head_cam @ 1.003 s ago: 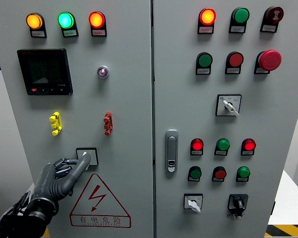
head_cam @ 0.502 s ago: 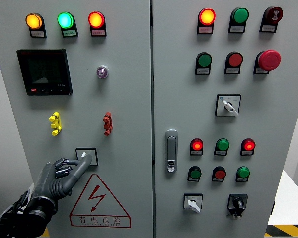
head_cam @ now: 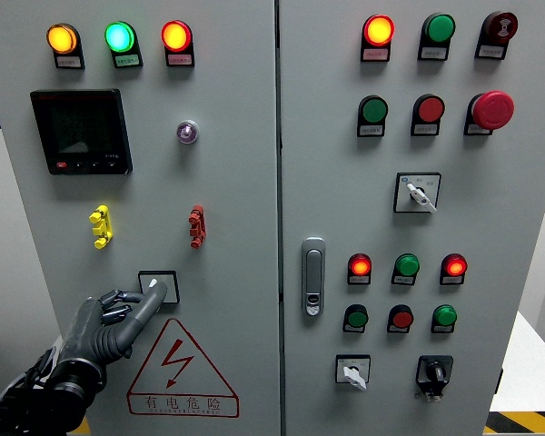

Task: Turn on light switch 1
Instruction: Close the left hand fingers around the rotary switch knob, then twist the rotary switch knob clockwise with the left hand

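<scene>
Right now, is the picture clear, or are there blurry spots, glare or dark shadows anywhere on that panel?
Head view: sharp and evenly lit across the grey cabinet; the lit lamps, such as the green lamp, bloom a little at their centres; the black display is too dark to read; only a faint shadow lies under the left hand; the label print is too small to make out.

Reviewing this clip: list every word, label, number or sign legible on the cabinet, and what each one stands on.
"有电危险" with a lightning bolt: on the red triangular warning sign, lower left door, beside the left hand.
Small label plates under the top-row indicator lamps: too small to read.
Plates under the right-door push buttons: too small to read.
Marks around the rotary selector: blurred.
Digital meter: screen dark, nothing legible.
</scene>
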Controlling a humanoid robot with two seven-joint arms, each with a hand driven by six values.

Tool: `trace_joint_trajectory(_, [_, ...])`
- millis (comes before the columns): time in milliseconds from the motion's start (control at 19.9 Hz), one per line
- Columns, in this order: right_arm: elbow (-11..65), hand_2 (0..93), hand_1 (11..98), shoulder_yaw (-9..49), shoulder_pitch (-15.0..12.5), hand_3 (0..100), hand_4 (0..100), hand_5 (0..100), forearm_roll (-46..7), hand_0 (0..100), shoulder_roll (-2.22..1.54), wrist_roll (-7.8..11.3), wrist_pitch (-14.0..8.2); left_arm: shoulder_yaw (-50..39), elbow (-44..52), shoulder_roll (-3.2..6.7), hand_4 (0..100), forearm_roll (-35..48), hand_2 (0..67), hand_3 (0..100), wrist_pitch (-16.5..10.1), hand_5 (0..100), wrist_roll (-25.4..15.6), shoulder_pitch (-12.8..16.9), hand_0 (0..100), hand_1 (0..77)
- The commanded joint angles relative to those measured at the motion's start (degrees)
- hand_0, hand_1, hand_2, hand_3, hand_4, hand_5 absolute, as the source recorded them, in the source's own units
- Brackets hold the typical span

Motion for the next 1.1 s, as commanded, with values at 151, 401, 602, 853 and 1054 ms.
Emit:
trace_joint_trajectory(151, [-0.1, 0.0, 19.5, 0.0, 0.0, 19, 19, 11, 0.0, 0, 0.00, 0.00, 0.0, 0.0, 0.2, 0.27, 100, 0.0, 55.4, 99, 0.0, 100, 0.1, -0.3, 32, 50.5])
trace_joint_trajectory(401, [-0.1, 0.0, 19.5, 0.0, 0.0, 19, 19, 11, 0.0, 0, 0.00, 0.00, 0.0, 0.0, 0.6, 0.27, 100, 0.1, 55.8, 99, -0.1, 100, 0.1, -0.7, 39, 49.9])
trace_joint_trajectory(602, [0.0, 0.0, 19.5, 0.0, 0.0, 19, 19, 11, 0.0, 0, 0.00, 0.00, 0.0, 0.1, 0.7, 0.35, 100, 0.1, 56.7, 99, -0.2, 100, 0.2, -1.1, 39, 49.9])
trace_joint_trajectory(853, [0.0, 0.0, 19.5, 0.0, 0.0, 19, 19, 11, 0.0, 0, 0.00, 0.00, -0.1, 0.2, 0.8, 0.27, 100, 0.1, 57.5, 100, -0.4, 100, 1.1, -1.2, 40, 51.4])
trace_joint_trajectory(1054, [-0.1, 0.0, 19.6, 0.0, 0.0, 19, 19, 11, 0.0, 0, 0.00, 0.00, -0.1, 0.3, 1.1, 0.27, 100, 0.9, 57.6, 100, -0.4, 100, 1.2, -1.4, 40, 52.8])
